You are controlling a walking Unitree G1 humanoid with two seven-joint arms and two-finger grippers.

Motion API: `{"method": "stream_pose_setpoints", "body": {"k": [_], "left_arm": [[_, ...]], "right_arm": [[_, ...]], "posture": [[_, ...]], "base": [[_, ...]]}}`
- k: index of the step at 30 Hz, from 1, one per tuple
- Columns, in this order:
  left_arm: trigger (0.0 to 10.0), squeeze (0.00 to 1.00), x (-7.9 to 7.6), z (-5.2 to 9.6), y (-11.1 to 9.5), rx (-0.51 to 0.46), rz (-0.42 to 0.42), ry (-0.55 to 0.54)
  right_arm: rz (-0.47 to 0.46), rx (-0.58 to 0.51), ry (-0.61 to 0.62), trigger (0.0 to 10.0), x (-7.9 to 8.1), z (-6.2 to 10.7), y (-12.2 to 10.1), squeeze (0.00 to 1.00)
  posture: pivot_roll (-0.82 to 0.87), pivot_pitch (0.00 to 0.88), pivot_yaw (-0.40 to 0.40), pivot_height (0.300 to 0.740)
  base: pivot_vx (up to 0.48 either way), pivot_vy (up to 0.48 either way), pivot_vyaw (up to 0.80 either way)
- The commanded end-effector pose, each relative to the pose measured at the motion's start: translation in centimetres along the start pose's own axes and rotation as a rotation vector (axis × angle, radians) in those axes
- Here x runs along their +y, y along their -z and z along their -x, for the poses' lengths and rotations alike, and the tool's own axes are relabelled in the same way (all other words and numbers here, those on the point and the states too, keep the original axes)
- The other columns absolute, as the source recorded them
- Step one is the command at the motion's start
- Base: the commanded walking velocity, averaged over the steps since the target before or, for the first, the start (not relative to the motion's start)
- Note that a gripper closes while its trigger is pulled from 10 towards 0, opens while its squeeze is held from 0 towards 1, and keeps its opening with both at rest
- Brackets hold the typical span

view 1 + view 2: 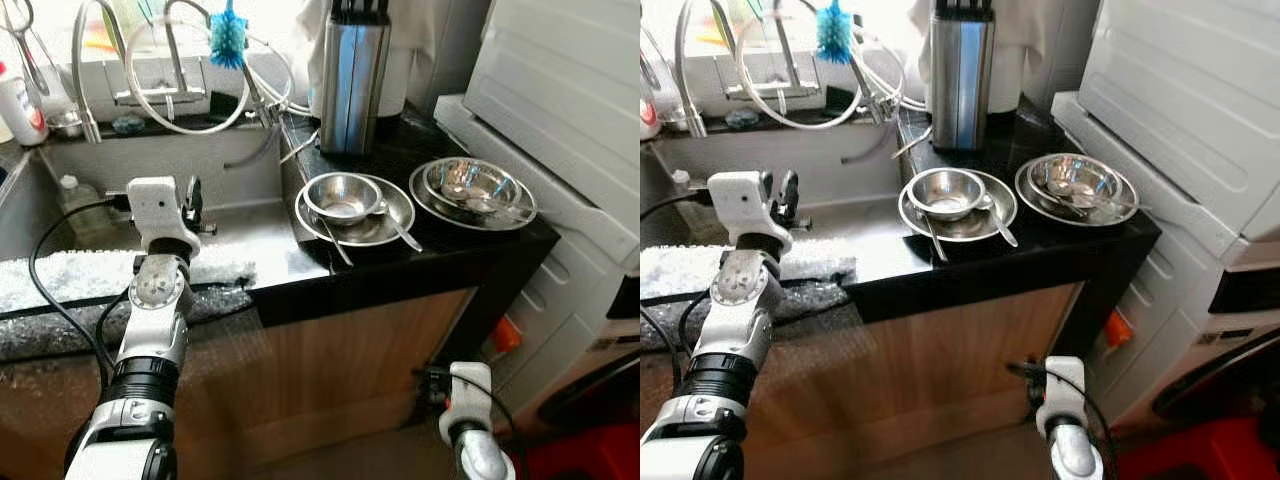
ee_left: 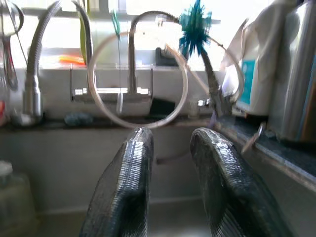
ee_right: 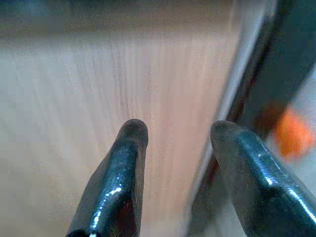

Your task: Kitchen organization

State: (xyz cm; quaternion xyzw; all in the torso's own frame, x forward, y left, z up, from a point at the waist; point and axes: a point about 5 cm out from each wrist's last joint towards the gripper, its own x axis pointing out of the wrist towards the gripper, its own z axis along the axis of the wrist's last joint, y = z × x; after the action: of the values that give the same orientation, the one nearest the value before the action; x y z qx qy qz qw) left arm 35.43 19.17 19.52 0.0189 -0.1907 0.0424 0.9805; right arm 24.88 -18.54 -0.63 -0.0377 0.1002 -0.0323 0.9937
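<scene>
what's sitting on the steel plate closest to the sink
On that steel plate sits a small steel bowl, upright and apparently empty. Two pieces of cutlery rest across the plate's rim, pointing toward the counter edge. The bowl hides the plate surface beneath it.

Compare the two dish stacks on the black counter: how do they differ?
The left stack holds a small upright bowl on a plate, with utensil handles sticking out toward the counter edge; the right stack is wider, nested shallow bowls with utensils lying inside. The left stack sits nearer the sink, the right stack nearer the white appliance. Both are shiny steel.
</scene>
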Motion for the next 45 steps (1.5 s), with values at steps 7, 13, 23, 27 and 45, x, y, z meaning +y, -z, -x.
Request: {"method": "stream_pose_setpoints", "body": {"k": [7,13,23,27,45], "left_arm": [[10.0,0.00,0.1,0.8,-2.2,-0.099,-0.059,0.019],[10.0,0.00,0.8,1.6,-2.1,-0.075,-0.090,0.026],[10.0,0.00,0.2,3.6,-0.5,-0.017,-0.049,0.001],[10.0,0.00,0.6,4.1,-0.8,-0.024,-0.041,-0.020],[10.0,0.00,-0.6,2.7,-1.1,-0.001,-0.040,-0.003]], "right_arm": [[0.025,-0.322,0.055,10.0,0.0,-0.1,-7.4,0.00],[0.026,-0.339,0.043,10.0,1.0,0.8,-8.9,0.00],[0.016,-0.283,0.056,10.0,1.8,1.3,-8.1,0.00],[0.023,-0.259,0.049,10.0,1.8,1.4,-7.7,0.00],[-0.018,-0.222,0.063,10.0,1.4,1.0,-7.3,0.00]], "posture": [[-0.11,0.000,-0.026,0.740],[-0.11,0.000,-0.029,0.740],[-0.12,0.000,-0.035,0.740],[-0.11,0.002,-0.039,0.740],[-0.11,0.000,-0.033,0.740]], "base": [[0.000,0.000,0.00],[0.000,0.000,0.00],[0.000,0.000,0.00],[0.000,0.000,0.00],[0.000,0.125,-0.13]]}}
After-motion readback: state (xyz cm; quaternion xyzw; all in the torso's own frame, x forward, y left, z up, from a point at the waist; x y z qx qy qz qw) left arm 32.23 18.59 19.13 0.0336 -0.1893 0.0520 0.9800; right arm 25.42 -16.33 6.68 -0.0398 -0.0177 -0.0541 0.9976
